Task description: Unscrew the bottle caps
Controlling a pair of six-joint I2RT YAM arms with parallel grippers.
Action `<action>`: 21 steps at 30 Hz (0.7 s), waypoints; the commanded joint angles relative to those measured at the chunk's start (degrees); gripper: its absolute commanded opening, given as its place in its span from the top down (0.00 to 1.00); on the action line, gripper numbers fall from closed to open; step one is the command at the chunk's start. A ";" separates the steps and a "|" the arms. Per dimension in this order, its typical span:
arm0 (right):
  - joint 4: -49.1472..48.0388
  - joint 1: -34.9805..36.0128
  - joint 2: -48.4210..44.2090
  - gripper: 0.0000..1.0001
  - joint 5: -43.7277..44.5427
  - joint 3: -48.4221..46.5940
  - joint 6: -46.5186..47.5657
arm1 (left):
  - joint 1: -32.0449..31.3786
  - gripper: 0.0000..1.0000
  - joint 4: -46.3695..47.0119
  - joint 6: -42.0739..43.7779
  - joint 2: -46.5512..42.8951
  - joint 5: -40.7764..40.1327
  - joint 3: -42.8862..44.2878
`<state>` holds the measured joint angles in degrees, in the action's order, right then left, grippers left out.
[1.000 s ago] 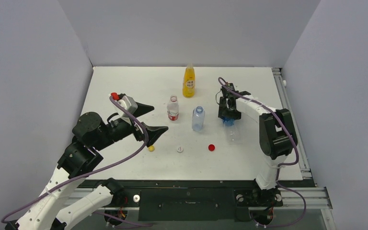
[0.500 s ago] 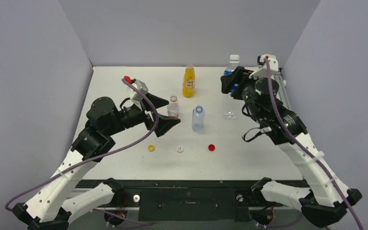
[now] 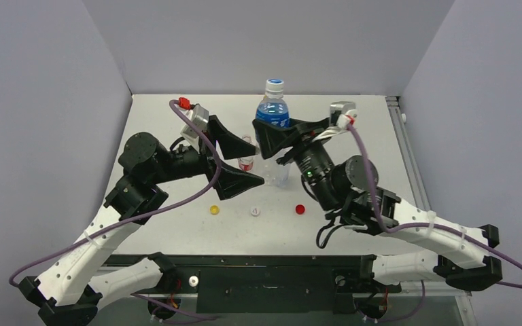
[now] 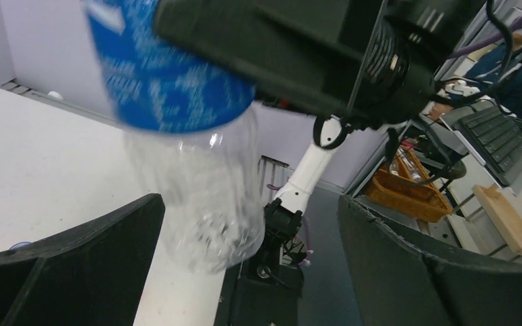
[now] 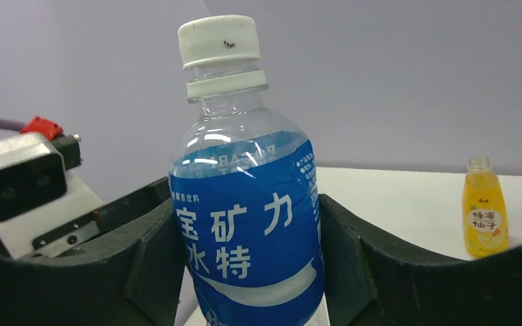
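Note:
My right gripper (image 3: 276,138) (image 5: 250,272) is shut on the blue-label bottle (image 3: 272,112) (image 5: 248,224), holding it upright in the air over the table's middle. Its white cap (image 3: 274,85) (image 5: 219,41) is still on the neck. My left gripper (image 3: 239,161) (image 4: 251,272) stands wide open right beside it. In the left wrist view the bottle's clear lower end (image 4: 207,204) hangs between the fingers (image 4: 75,265), close to the left one. Loose on the table lie a yellow cap (image 3: 214,210), a white cap (image 3: 255,211) and a red cap (image 3: 300,209).
The red-white label bottle (image 3: 246,161) stands partly hidden behind my left fingers. The clear bluish bottle (image 3: 281,174) is partly behind my right gripper. The capless yellow-orange bottle (image 5: 482,216) stands at the back, hidden in the top view. Grey walls enclose the table (image 3: 353,136).
My right arm has swung the blue-label bottle from the back right to the table's middle, up against my left gripper. The left gripper has shifted slightly right and stayed open.

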<state>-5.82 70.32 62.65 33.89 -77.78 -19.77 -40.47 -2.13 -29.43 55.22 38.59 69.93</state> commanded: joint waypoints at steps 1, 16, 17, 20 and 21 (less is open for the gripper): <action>-10.94 4.20 5.03 0.49 3.11 -2.82 6.33 | -0.30 0.03 4.43 -3.21 -0.98 4.92 3.24; -16.43 8.31 8.22 0.56 2.19 -3.51 8.16 | 1.95 0.03 -0.39 2.16 -5.17 -6.17 -0.57; -16.77 8.37 7.93 0.56 2.08 -3.29 7.79 | 2.14 0.03 -0.19 1.34 -5.20 -6.91 -0.58; -17.34 8.80 8.37 0.57 1.44 -3.00 7.34 | 2.80 0.03 0.23 -0.32 -4.67 -7.89 -0.03; -17.40 9.01 8.54 0.57 1.31 -3.08 7.35 | 2.87 0.03 0.25 -0.79 -4.44 -8.61 0.09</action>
<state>-19.29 78.35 71.13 37.39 -80.66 -11.38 -38.39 -3.09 -28.18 50.09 33.87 69.52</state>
